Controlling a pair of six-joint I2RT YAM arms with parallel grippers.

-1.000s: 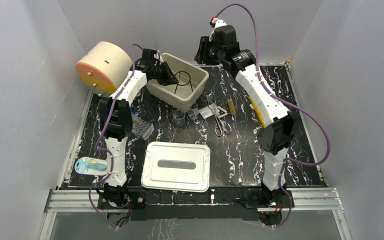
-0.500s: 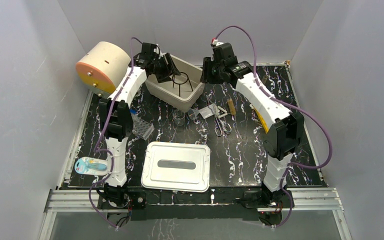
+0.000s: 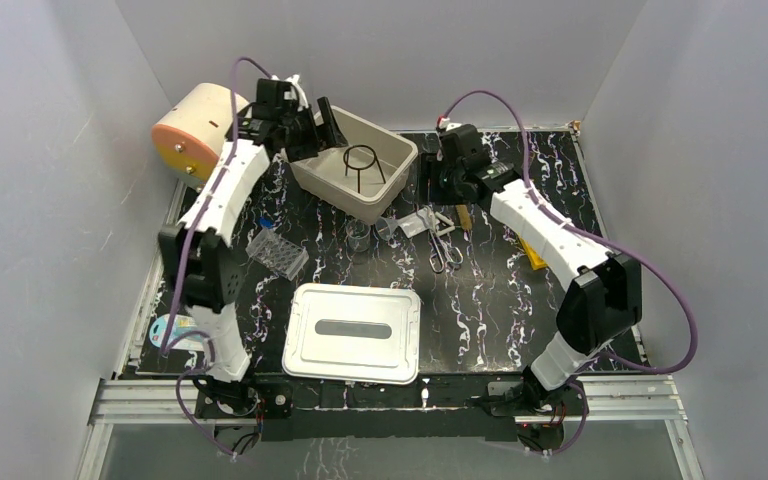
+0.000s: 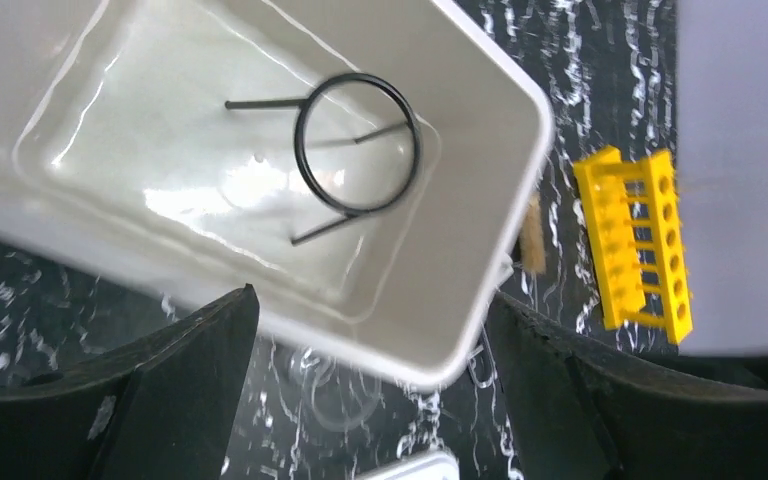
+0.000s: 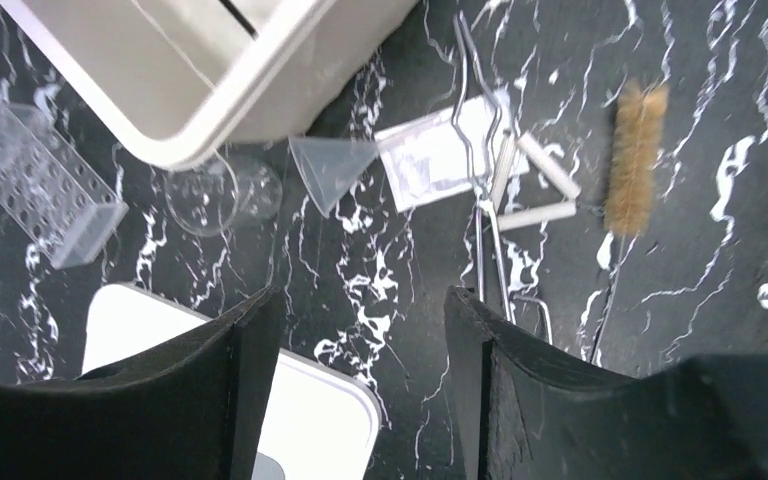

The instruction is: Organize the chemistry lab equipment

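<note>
The black wire ring stand (image 4: 300,150) lies in the cream rectangular plastic bin (image 4: 460,200) at 11 o'clock on the black marbled table (image 3: 480,300), below the empty, spread-jawed left gripper (image 4: 370,330). The right gripper (image 5: 360,330), likewise spread and empty, should centre on the slim metal forceps (image 5: 480,200) at its 1 o'clock and pinch mid-shaft.

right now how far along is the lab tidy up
Done: the black wire ring stand sits inside the white bin. In hand: nothing. The left gripper is open above the bin, and the right gripper is open over the loose items. Left on the table: funnel, beaker, metal forceps, brush, clear rack and yellow rack.
</note>
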